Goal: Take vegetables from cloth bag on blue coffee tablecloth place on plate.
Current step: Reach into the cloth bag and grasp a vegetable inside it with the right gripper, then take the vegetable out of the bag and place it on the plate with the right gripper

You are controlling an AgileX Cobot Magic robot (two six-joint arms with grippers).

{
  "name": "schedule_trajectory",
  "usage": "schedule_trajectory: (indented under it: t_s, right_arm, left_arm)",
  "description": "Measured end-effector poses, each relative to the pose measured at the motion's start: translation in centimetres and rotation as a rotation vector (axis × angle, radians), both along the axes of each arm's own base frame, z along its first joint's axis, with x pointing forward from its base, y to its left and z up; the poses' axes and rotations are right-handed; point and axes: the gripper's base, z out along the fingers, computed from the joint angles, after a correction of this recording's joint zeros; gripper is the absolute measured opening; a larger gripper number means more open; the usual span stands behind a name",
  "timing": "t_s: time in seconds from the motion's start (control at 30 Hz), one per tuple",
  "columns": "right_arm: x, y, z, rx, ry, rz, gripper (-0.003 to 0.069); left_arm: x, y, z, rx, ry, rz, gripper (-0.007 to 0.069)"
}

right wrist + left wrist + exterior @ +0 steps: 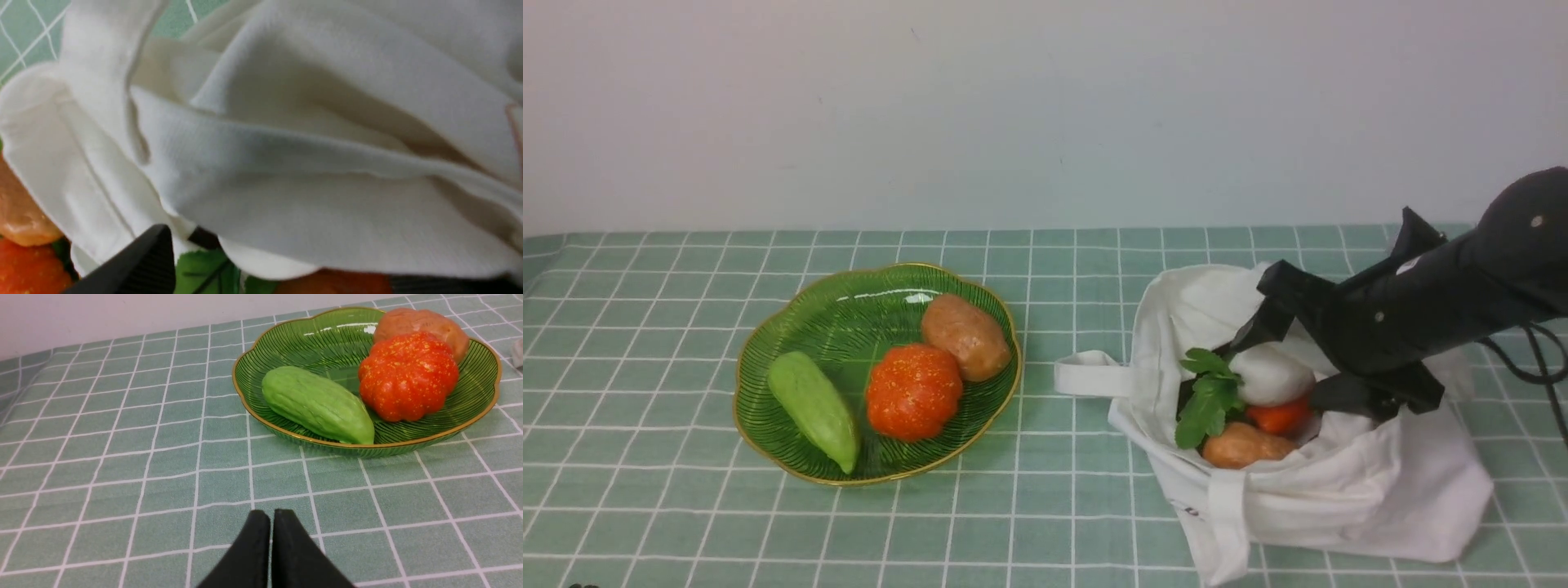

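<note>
The white cloth bag [1339, 506] lies on the blue coffee tablecloth [1054, 506] at the right, its mouth facing left. In the mouth lies the vegetable, a white radish [1270, 374] with green leaves. My right gripper [1282, 367] reaches into the bag, open, one finger on each side of the radish. In the right wrist view the bag's folds [327, 163] hide most of the radish [261, 265]. The green plate [849, 310] stands at the left. My left gripper [271, 522] is shut and empty, low over the cloth in front of the plate [310, 343].
On the plate lie a pale green gourd [814, 408], an orange pumpkin [914, 391] and a brown potato [965, 336]. Inside the bag, under the radish, are an orange vegetable [1278, 416] and a brown one [1245, 445]. A strap handle [1086, 374] sticks out toward the plate.
</note>
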Motion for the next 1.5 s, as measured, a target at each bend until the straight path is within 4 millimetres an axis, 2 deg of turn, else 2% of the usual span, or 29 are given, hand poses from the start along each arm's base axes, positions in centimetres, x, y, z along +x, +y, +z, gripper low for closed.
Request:
schedule_trajectory:
  t_s: [0.3, 0.4, 0.5, 0.67, 0.8, 0.97, 1.1, 1.37, 1.5]
  right_arm:
    - [0.8, 0.1, -1.9, 0.022, 0.024, -0.057, 0.0636]
    - [1.0, 0.2, -2.3, 0.028, 0.033, -0.068, 0.0603]
    - [1.0, 0.2, -2.4, 0.029, 0.028, -0.059, 0.0528]
    - [0.8, 0.4, -2.4, 0.026, 0.032, -0.012, 0.0522]
    - [0.4, 0.5, -1.7, 0.039, 0.032, 0.051, 0.0522]
    - [-1.3, 1.0, 1.7, 0.083, -0.008, 0.181, 0.0522]
    - [-2.5, 1.2, 3.2, 0.107, 0.001, 0.253, 0.0522]
    - [-3.7, 1.1, 2.4, -0.030, 0.075, 0.414, 0.0522]
    - [-4.5, 2.1, 2.0, -0.161, 0.072, 0.542, 0.0522]
  left_arm:
    - [0.0, 0.0, 0.0, 0.000, 0.000, 0.000, -0.0008]
    - [0.0, 0.0, 0.0, 0.000, 0.000, 0.000, -0.0008]
    - [0.0, 0.0, 0.0, 0.000, 0.000, 0.000, -0.0008]
    - [0.0, 0.0, 0.0, 0.000, 0.000, 0.000, -0.0008]
    - [0.0, 0.0, 0.0, 0.000, 0.000, 0.000, -0.0008]
    - [0.0, 0.0, 0.0, 0.000, 0.000, 0.000, -0.0008]
    - [0.0, 0.0, 0.0, 0.000, 0.000, 0.000, -0.0008]
    - [0.0, 0.0, 0.0, 0.000, 0.000, 0.000, -0.0008]
    - [0.0, 0.0, 0.0, 0.000, 0.000, 0.000, -0.0008]
